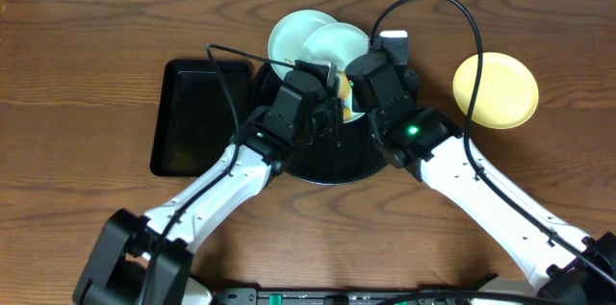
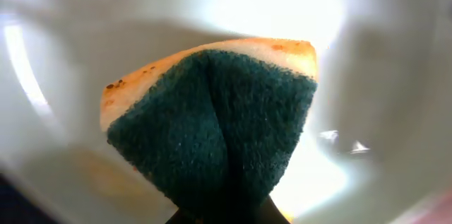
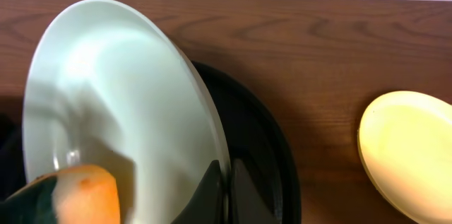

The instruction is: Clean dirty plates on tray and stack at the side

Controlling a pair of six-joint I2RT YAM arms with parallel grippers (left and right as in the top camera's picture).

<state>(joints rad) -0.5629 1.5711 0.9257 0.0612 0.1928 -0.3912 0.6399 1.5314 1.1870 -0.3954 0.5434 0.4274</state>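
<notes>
Left pincer (image 2: 226,215) clamps sponge (image 2: 212,125); right pincer (image 3: 224,190) grips tilted plate (image 3: 106,97).

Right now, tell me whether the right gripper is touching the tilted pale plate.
Touching. The right wrist view shows the right gripper pinching the tilted plate by its rim, with no gap.

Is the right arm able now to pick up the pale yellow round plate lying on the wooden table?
Probably not yet: the right pincer is shut on the rim of a tilted pale mint round plate. The pale yellow round plate lies near on the wooden table, nothing between.
</notes>
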